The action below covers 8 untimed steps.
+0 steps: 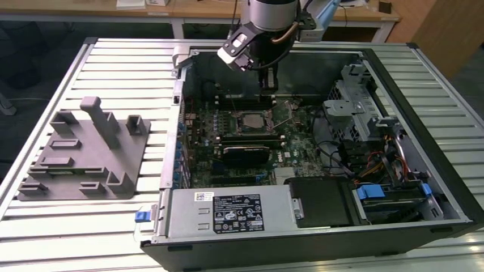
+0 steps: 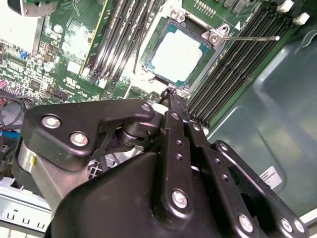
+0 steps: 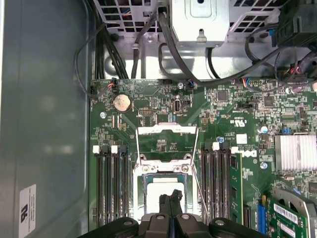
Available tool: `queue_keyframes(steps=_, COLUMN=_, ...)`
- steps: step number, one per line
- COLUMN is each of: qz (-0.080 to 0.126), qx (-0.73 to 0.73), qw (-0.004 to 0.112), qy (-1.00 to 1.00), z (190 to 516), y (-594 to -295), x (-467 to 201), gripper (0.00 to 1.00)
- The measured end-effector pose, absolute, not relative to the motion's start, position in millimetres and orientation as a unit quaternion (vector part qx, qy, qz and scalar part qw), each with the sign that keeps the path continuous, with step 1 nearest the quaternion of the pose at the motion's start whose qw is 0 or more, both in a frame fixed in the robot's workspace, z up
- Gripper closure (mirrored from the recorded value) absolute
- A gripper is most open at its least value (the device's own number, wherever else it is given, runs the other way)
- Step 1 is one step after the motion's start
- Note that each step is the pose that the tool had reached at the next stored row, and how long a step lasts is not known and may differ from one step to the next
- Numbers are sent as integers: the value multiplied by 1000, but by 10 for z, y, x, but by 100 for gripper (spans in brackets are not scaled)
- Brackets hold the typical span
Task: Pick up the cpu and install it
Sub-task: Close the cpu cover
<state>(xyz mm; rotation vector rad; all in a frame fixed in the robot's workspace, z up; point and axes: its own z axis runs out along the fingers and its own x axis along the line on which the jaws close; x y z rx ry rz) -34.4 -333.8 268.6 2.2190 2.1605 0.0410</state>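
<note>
The cpu [image 2: 178,54], a small square chip with a shiny silver top, lies flat in the black socket frame on the green motherboard [image 2: 69,44]; I also see the cpu [image 3: 163,188] in the first wrist view and the cpu [image 1: 246,120] in the exterior view. The socket's metal load plate [image 3: 166,141] stands swung open and its thin lever [image 2: 247,37] sticks out to one side. My gripper [image 2: 171,94] hovers just above the socket's edge, fingers pressed together with nothing between them. In the exterior view the gripper [image 1: 268,85] hangs inside the open computer case.
Black memory slots [image 3: 111,183] flank the socket on both sides. A metal drive cage [image 1: 355,107] and cable bundles fill the case at the exterior view's right. The power supply [image 1: 226,212] sits along the near case wall. A grey fixture [image 1: 83,153] stands on the slatted table [image 1: 113,62].
</note>
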Motion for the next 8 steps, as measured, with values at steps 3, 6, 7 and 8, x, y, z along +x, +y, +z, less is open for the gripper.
queue_keyframes(steps=3, qz=13, qx=716, qw=22, qy=697, z=2686, y=-3338, x=-311, gripper=89)
queue_keyframes(steps=6, qz=13, qx=716, qw=22, qy=697, z=2686, y=-3337, x=-273, gripper=89)
queue_keyframes(steps=7, qz=13, qx=716, qw=22, qy=697, z=2686, y=-3336, x=-260, gripper=89)
queue_keyframes(steps=8, qz=13, qx=716, qw=22, qy=697, z=2686, y=-3336, x=-247, gripper=89)
